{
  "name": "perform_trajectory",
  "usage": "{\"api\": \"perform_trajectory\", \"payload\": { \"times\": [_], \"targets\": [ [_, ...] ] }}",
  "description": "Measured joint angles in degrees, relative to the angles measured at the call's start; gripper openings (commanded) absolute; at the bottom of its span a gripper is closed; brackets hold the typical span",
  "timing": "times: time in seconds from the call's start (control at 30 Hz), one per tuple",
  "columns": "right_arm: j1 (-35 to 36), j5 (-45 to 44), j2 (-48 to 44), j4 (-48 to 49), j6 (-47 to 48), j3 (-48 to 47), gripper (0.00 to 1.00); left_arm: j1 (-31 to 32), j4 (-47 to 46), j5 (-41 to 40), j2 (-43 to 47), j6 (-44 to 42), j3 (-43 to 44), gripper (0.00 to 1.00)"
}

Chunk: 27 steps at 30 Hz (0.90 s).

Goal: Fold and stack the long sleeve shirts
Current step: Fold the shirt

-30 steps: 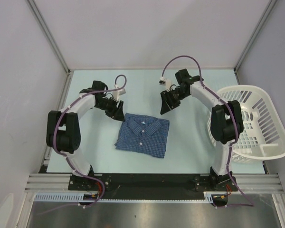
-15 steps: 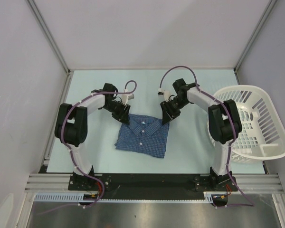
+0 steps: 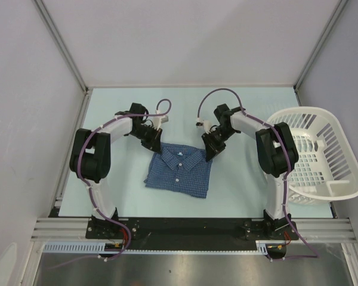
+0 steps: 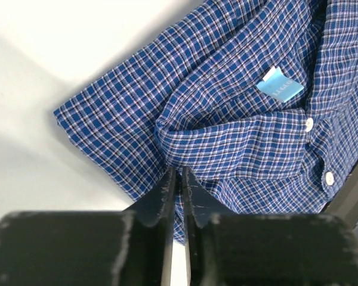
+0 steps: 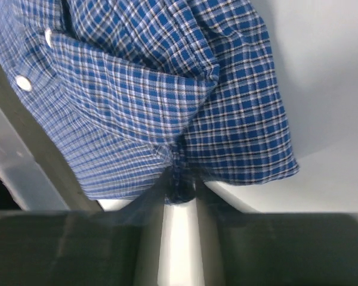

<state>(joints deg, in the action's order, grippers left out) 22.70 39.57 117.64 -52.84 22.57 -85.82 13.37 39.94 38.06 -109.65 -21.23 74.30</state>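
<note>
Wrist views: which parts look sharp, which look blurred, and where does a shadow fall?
Left wrist: the shirt shows a sharp weave, the left gripper close to the lens is blurred, and a soft shadow lies on the table beside the cloth. Right wrist: the shirt is likewise sharp, and the right gripper is a grey smear.

Desk centre: folded shirt (image 3: 180, 169) lies flat, a low obstacle. Left gripper (image 3: 156, 145) is clamped on its far-left corner, right gripper (image 3: 209, 154) on its far-right corner. Both arms arch in from the near edge and fence the shirt's left and right sides. A gap between the two wrists leads toward the far edge. Bare table (image 3: 238, 190) shows along the far edge and between shirt and near edge. Right edge: white basket (image 3: 322, 155) blocks it, just beside the right arm's elbow.
</note>
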Motion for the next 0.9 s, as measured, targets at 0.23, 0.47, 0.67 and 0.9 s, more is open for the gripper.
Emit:
{"api": "perform_trajectory", "payload": {
  "times": [0.23,0.47,0.67,0.9],
  "targets": [
    [-0.22,-1.62,0.11,0.37,0.39,-0.07,0.00,-1.55,-1.01,0.42,0.20,1.84,0.15,0.00],
    [-2.73,-6.82,1.01,4.72,-1.01,-3.54,0.00,-3.65,-7.39,-0.15,1.99,6.36,-1.07,0.00],
    [-3.39,-10.54,5.84,8.98,-2.32,-9.25,0.06,-3.80,-11.61,-2.05,1.22,9.75,-2.10,0.16],
    [-3.50,-13.77,6.84,10.38,-3.89,-10.62,0.55,-5.07,-14.93,-2.93,0.52,14.40,-3.19,0.61]
  ]
}}
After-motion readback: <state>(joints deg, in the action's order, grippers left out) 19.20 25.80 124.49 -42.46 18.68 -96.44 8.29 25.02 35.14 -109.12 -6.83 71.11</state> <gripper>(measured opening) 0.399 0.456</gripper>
